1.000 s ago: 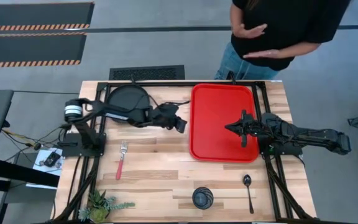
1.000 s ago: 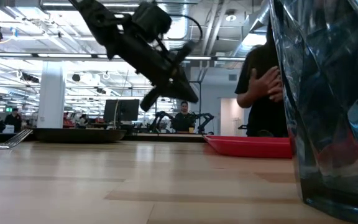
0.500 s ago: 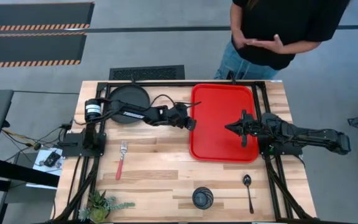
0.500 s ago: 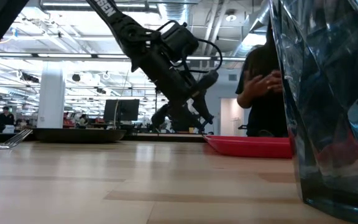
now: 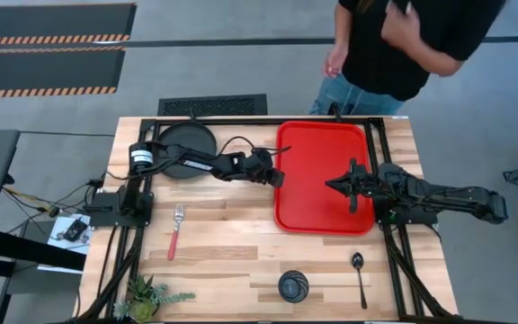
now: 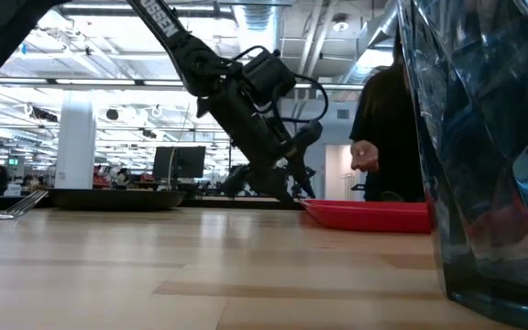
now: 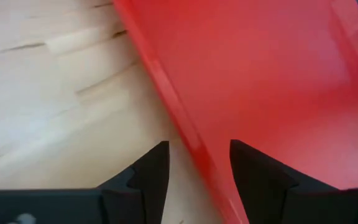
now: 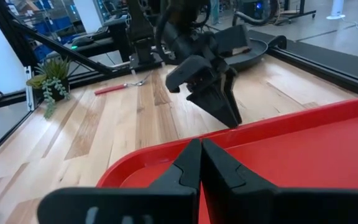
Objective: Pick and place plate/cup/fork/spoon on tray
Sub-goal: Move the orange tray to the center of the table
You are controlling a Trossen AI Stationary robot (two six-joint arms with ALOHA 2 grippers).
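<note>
The red tray [image 5: 317, 144] lies at the table's far right. My left gripper [image 5: 277, 178] is open, low at the tray's left rim [image 7: 188, 137], one finger on each side of it; it also shows in the right wrist view [image 8: 219, 102] and the low view [image 6: 302, 194]. My right gripper [image 5: 331, 184] is shut and empty above the tray's right half [image 8: 291, 155]. The black plate [image 5: 187, 139] lies at the far left. The fork [image 5: 175, 230] lies at mid left. The cup [image 5: 293, 286] and the spoon [image 5: 359, 274] lie near the front edge. My left gripper comes slanting down from the table's left, with one finger [image 7: 157, 168] over the wood and the other [image 7: 250, 171] over the tray's floor. The tray's left rim [image 7: 197, 155] runs between them. I cannot tell whether they touch it.
A person [image 5: 412, 40] stands beyond the far edge, behind the tray. A small potted plant [image 5: 147, 295] sits at the near left corner. Black frame rails [image 5: 268, 120] run along the far edge and beside each arm base. Bare wood lies between the fork and the tray.
My left gripper has gone toward the table's right edge and down, from above the bare wood to the tray's left rim. The person's hands have moved. My right gripper has kept still.
</note>
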